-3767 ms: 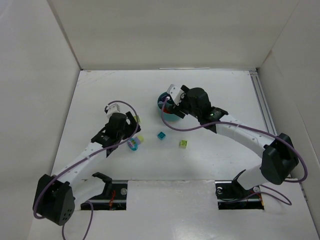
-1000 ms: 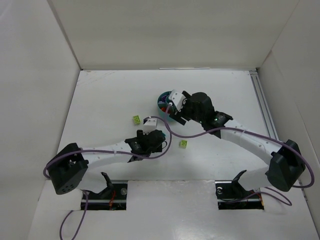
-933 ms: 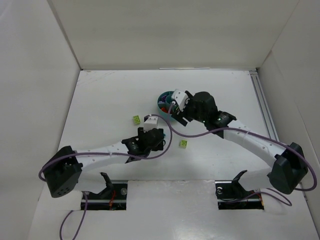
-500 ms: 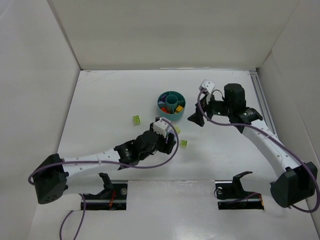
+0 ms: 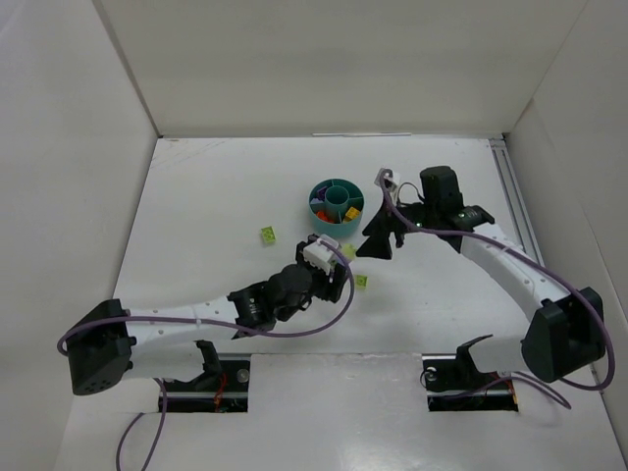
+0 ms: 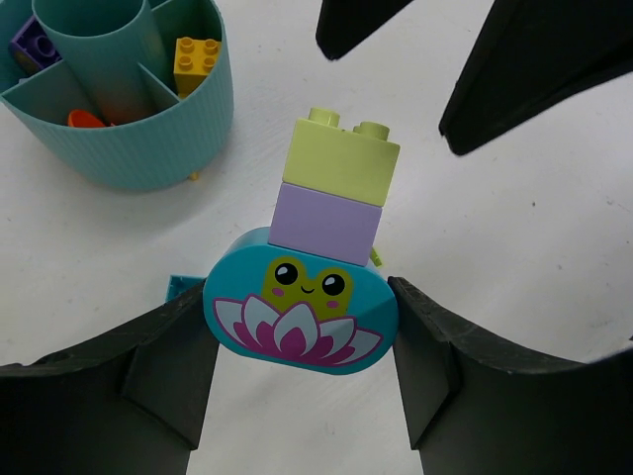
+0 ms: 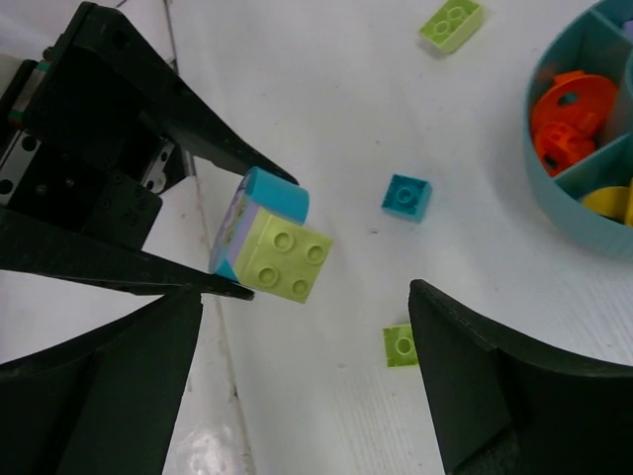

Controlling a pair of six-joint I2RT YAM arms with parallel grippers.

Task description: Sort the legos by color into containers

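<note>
a flat white table [image 5: 196, 196] carries a round teal plastic dish [image 5: 324, 228] with wedge sections, standing a little past the middle. a small lime green plastic brick [image 5: 267, 235] lies to its left, apart from it. a second lime green brick [image 5: 360, 281] lies nearer the front edge. a small teal-blue square brick [image 7: 406, 196] lies between the two, touching neither.

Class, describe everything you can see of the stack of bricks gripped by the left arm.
The three-brick plastic stack has a rounded teal base printed with a frog on a pink lotus, then a lilac brick, then a studded lime-green brick. The left gripper is shut on the teal base's ends, pointing the lime end at the open right gripper, which does not touch it.
</note>
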